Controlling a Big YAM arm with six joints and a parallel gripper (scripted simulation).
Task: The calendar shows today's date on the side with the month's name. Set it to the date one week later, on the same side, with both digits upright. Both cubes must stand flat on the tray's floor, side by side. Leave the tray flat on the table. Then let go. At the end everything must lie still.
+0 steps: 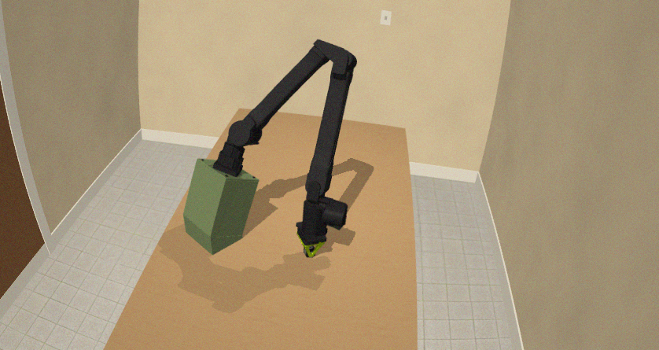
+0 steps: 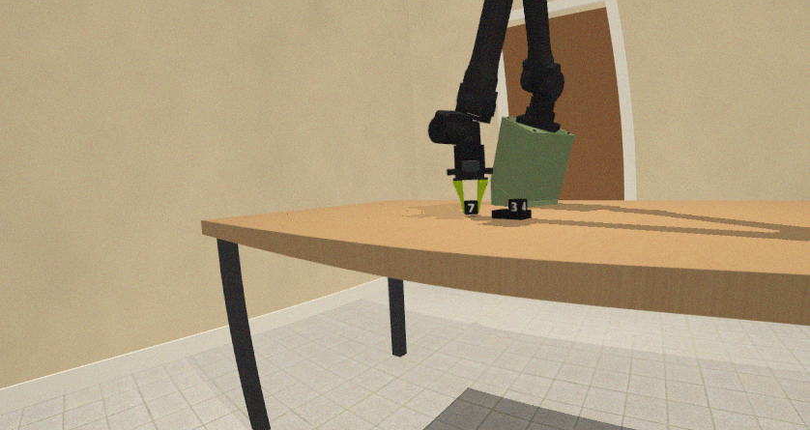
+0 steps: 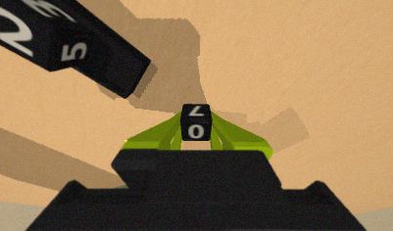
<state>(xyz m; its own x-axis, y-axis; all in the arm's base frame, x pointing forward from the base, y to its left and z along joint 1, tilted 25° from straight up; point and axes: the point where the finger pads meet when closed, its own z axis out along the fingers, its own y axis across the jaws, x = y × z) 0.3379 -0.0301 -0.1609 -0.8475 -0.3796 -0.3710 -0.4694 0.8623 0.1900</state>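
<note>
My gripper (image 1: pixel 311 252) (image 2: pixel 471 205) (image 3: pixel 196 115) is shut on a black cube (image 2: pixel 471 208) (image 3: pixel 196 122), just above or at the table top; I cannot tell which. The held cube shows a white 7 in the exterior view; the wrist view shows its 0 and 7. To its right in the exterior camera stands the black tray (image 2: pixel 501 215) (image 3: pixel 131 73), bearing a second black cube (image 2: pixel 516 206) (image 3: pixel 37 36) at one end. That cube shows a 3 and part of another digit there, and a 2, 3 and 5 in the wrist view. In the top view the arm hides the tray.
The green base block (image 1: pixel 221 204) (image 2: pixel 533 163) of the arm stands behind the tray in the exterior view. The wooden table (image 1: pixel 369 301) (image 2: pixel 339 228) bears everything. Shadows of the arm fall around the gripper and the tray.
</note>
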